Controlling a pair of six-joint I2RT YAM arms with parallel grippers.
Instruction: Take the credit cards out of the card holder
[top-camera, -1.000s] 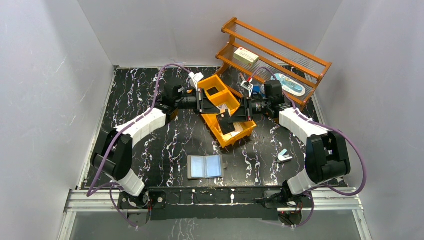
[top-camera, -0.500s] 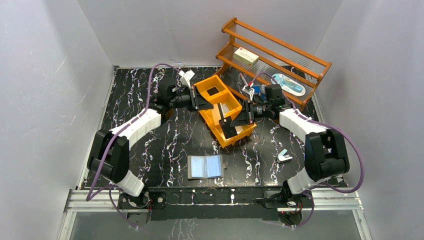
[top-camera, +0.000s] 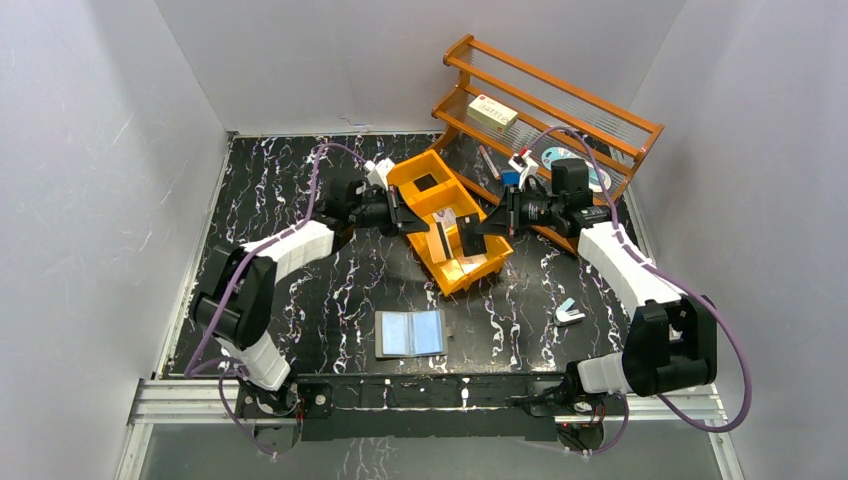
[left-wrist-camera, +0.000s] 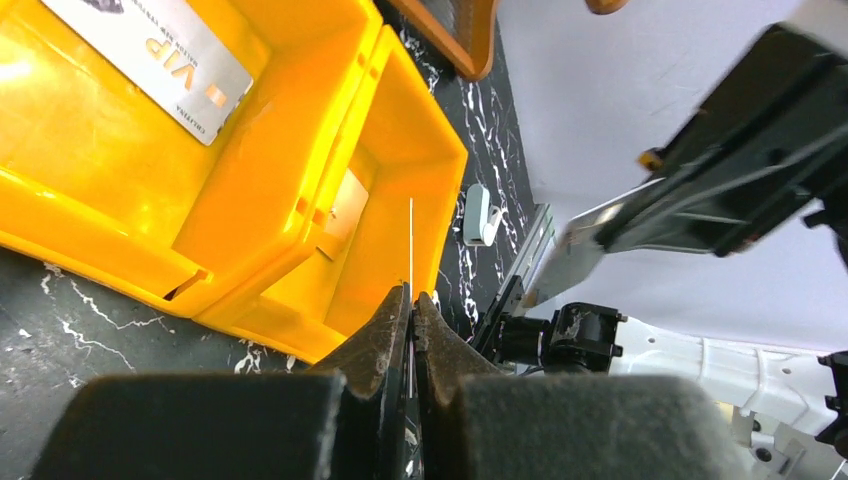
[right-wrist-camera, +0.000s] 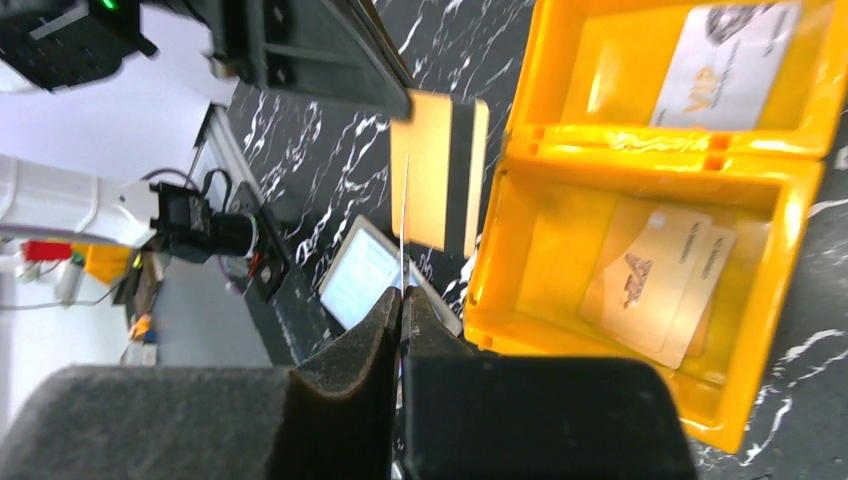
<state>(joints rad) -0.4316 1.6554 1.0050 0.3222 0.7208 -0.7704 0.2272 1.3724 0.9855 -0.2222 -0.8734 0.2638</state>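
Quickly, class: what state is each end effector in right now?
Left end effector: closed on a tan card.
Right end effector: closed on a second card, seen edge-on.

Bright even overhead light, soft shadows, glare inside orange bin, left end effector blurred close up.

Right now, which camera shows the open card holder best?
The top external view: the card holder lies open on the table, with both leaves fully visible. The right wrist view catches only part of the card holder, small and partly hidden. The left wrist view does not show it.
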